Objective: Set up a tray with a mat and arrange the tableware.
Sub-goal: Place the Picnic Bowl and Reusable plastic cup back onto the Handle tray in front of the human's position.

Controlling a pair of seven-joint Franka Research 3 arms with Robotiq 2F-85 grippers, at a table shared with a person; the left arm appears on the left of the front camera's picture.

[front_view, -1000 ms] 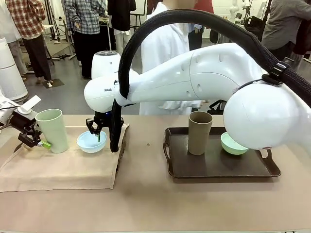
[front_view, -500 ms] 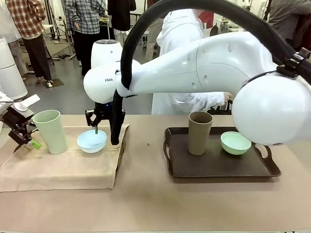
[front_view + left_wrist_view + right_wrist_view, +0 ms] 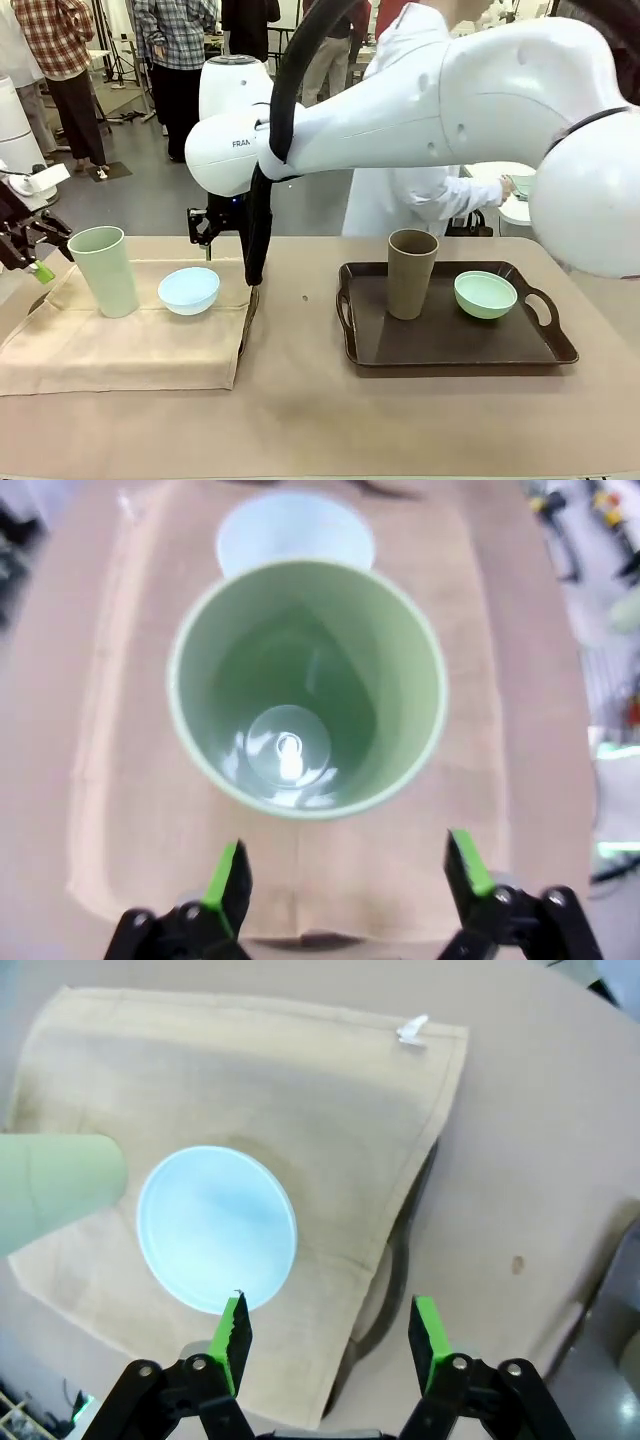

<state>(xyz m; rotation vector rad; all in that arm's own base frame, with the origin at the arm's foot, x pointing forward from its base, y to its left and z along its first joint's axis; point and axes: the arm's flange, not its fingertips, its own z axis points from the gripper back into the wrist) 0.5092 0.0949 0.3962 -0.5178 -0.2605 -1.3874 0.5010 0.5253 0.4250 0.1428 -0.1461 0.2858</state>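
Both pincers have pulled away since a moment ago: the left one has backed off from the pale green cup, and the right one has lifted off the light blue bowl.

Going from the left, the left gripper [image 3: 345,868] hangs at nine o'clock of the pale green cup [image 3: 105,270], jaws spread wide and holding nothing. The cup stands upright on the beige mat [image 3: 130,345], with the light blue bowl [image 3: 189,290] just beside it at three o'clock. The right gripper [image 3: 325,1332] hovers at twelve o'clock over the bowl, well clear of it, jaws apart and empty. A dark tray rim [image 3: 246,322] peeks out from under the mat's right edge.

Off at three o'clock, well apart, a second tray [image 3: 440,342] carries the brown cup [image 3: 412,272] and the mint green bowl [image 3: 485,295].

To me this pair looks set down and let go. I'd guess the next move is to keep raising both arms and drawing them back from the table, leaving the brown cup and mint bowl where they are.
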